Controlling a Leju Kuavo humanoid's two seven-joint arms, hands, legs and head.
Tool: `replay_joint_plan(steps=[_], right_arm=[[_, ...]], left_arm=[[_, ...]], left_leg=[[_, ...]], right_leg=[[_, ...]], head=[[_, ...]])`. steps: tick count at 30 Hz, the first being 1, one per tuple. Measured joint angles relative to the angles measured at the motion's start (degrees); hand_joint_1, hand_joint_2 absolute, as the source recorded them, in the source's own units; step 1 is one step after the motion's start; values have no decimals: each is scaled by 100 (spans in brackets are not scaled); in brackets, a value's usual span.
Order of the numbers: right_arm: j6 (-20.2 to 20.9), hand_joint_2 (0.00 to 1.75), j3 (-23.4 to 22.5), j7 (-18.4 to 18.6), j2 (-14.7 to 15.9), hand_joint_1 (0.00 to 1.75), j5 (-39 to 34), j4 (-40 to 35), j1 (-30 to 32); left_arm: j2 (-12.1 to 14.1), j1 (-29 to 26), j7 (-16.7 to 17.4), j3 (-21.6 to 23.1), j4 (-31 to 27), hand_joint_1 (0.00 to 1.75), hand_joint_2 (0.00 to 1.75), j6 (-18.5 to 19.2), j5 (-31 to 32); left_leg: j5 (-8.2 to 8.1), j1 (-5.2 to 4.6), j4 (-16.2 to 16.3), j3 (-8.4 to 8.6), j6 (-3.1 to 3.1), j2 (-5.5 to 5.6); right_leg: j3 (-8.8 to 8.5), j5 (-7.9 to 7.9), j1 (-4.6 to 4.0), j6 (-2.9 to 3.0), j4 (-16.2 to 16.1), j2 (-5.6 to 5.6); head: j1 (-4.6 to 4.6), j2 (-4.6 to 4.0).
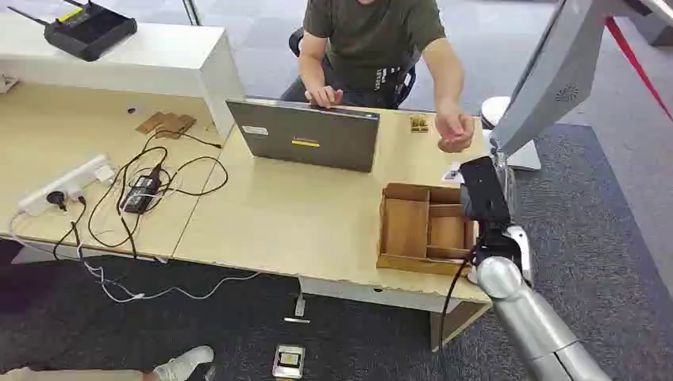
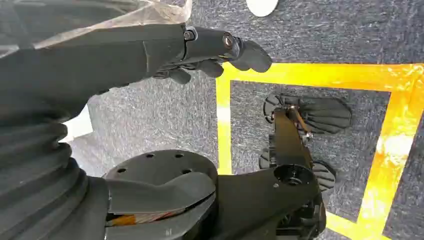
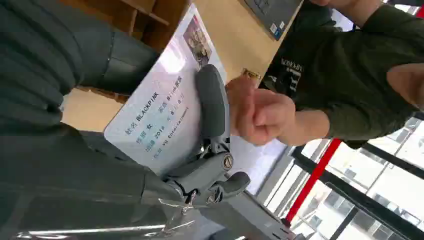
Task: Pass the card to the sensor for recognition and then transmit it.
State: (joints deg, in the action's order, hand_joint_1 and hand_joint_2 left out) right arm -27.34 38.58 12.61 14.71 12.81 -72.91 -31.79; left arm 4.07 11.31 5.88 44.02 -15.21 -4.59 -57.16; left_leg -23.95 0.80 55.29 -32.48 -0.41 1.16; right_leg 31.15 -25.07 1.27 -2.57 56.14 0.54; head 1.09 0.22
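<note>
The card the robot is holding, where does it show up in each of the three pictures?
Head view: the card is a pale sliver on the right, beyond the right hand, near the person's hand.
Left wrist view: not in this picture.
Right wrist view: the card fills the middle, held under the right hand's index finger.
Shared landmark: the wooden tray, also at.

Pale wood table (image 1: 286, 214) — laptop (image 1: 305, 133), wooden tray (image 1: 424, 228), power strip (image 1: 67, 184) with cables on it.
</note>
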Motion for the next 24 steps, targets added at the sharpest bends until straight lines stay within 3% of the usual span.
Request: replay_joint_plan(steps=[6, 14, 24], right_arm=[[-190, 175, -280, 48, 363, 175, -586, -420, 552], [-384, 175, -579, -39, 775, 175, -1078, -362, 1261], [-409, 175, -542, -59, 888, 175, -1364, 352, 1569]], left_arm=[[48, -81, -92, 35, 0, 0, 175, -50, -81], [103, -152, -173, 39, 0, 0, 175, -87, -159], [153, -208, -195, 83, 0, 0, 175, -153, -306]], left_leg=[[-5, -1, 0, -1, 2, 0], [-8, -1, -1, -1, 0, 2], [-8, -1, -1, -2, 0, 1]], right_leg=[[-2, -1, 1, -2, -3, 0], [-1, -2, 1, -1, -2, 0], [-2, -6, 0, 2, -2, 1]], head=[[0, 0], [2, 0], [2, 0]])
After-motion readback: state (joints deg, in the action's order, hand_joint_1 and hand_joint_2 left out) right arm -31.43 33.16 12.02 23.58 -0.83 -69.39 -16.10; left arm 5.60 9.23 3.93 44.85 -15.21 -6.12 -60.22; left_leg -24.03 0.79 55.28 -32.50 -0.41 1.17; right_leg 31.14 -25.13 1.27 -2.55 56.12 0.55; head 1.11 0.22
